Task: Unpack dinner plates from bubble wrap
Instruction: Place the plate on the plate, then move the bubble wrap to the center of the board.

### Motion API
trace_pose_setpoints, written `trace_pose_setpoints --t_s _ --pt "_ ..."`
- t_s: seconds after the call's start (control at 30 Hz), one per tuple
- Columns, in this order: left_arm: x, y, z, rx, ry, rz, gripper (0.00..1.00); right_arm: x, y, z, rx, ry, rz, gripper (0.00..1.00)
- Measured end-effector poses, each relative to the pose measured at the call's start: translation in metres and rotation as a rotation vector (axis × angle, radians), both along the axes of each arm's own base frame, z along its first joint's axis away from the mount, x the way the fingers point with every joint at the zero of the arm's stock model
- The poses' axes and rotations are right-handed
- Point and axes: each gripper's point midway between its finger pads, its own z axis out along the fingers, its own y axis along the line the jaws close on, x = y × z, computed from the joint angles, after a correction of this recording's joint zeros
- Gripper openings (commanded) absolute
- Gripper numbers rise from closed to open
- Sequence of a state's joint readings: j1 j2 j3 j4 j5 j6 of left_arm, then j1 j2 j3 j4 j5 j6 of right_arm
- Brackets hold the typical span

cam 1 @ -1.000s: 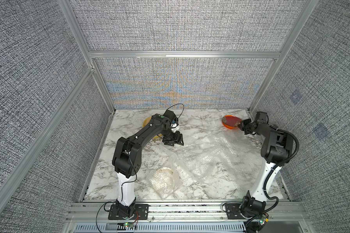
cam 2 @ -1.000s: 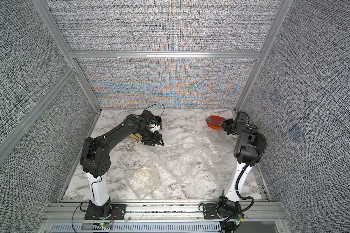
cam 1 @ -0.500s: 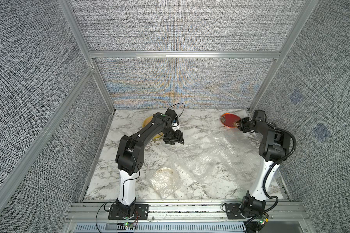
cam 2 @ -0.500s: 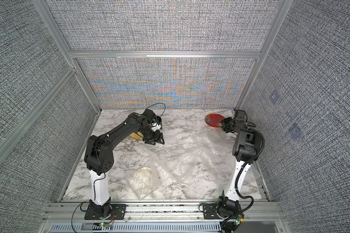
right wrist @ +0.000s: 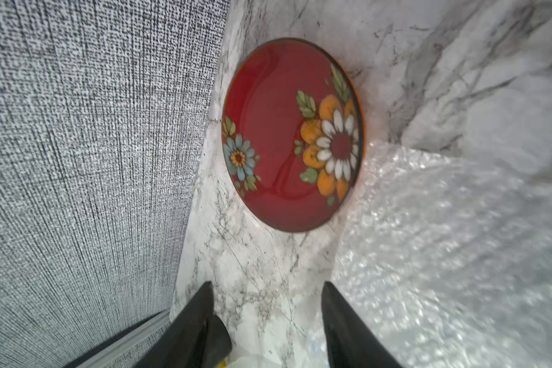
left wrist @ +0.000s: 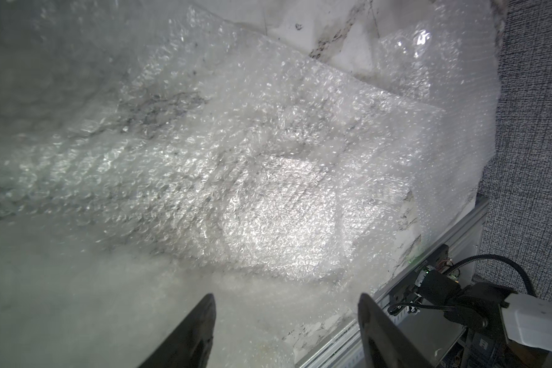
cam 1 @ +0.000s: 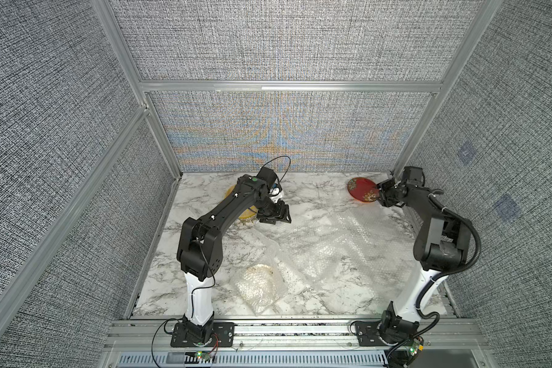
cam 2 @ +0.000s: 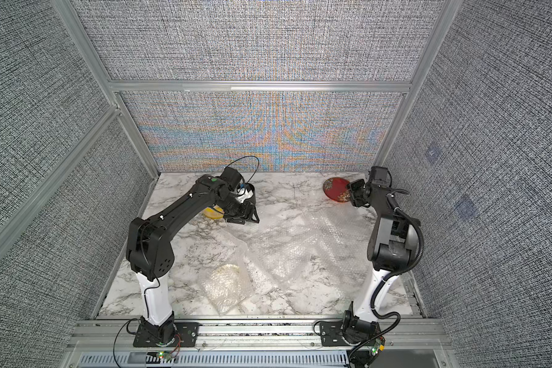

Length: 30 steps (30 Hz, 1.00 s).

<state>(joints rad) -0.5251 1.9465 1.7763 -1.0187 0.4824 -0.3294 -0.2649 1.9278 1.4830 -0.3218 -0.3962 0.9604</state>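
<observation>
Right claw open, empty, near red plate at table 1 o'clock; left claw open, empty, facing bubble wrap

bubble wrap lies loose, spread mid tabletop. red plate is bare, just past wrap's far edge; R pincer right beside plate rim. L pincer near wrap's far-left corner. cream plate at wrap's near-left edge, inside 2nd sheet.

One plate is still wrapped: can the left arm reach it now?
Probably yes: the wrapped plate lies near the base of the left arm with nothing over it, and the left gripper is open, empty.
</observation>
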Motion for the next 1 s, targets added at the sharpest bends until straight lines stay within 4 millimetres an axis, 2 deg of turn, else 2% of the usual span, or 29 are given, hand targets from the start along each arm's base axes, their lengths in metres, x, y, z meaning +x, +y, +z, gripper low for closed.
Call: trace_pose_setpoints --t_s 0.13,0.23,0.3,0.4,0.47,0.53,0.6,0.7,0.8,0.93,1.0 --pt "-0.005 0.004 0.012 -0.019 -0.020 -0.002 0.71 -0.026 0.006 0.013 -0.019 0.007 0.011 0.58" --pt "-0.011 0.006 0.021 -0.033 -0.031 -0.003 0.71 -0.035 0.029 0.039 -0.046 -0.046 0.079 0.58" --pt "-0.016 0.009 0.027 -0.040 -0.040 -0.003 0.71 -0.037 0.055 0.056 -0.054 -0.086 0.163 0.58" --pt "-0.025 0.015 0.031 -0.040 -0.044 -0.001 0.71 -0.049 0.116 0.067 -0.047 -0.101 0.352 0.58" --pt "-0.031 0.022 0.031 -0.023 -0.045 0.010 0.71 -0.067 0.159 0.064 -0.039 -0.075 0.480 0.58" --pt "-0.041 0.032 0.032 0.005 -0.047 0.020 0.71 -0.097 0.198 0.055 -0.035 -0.024 0.603 0.60" --pt "-0.051 0.042 0.033 0.032 -0.052 0.028 0.72 -0.129 0.221 0.044 -0.024 0.035 0.682 0.61" --pt "-0.067 0.061 0.030 0.083 -0.049 0.046 0.74 -0.180 0.233 0.021 -0.023 0.144 0.741 0.62" --pt "-0.078 0.077 0.020 0.144 -0.024 0.064 0.75 -0.228 0.229 -0.002 -0.030 0.247 0.754 0.63" --pt "-0.090 0.086 0.009 0.171 0.006 0.059 0.75 -0.281 0.225 -0.024 -0.045 0.329 0.755 0.65" --pt "-0.093 0.087 0.007 0.171 0.010 0.056 0.75 -0.300 0.225 -0.033 -0.045 0.358 0.761 0.65"
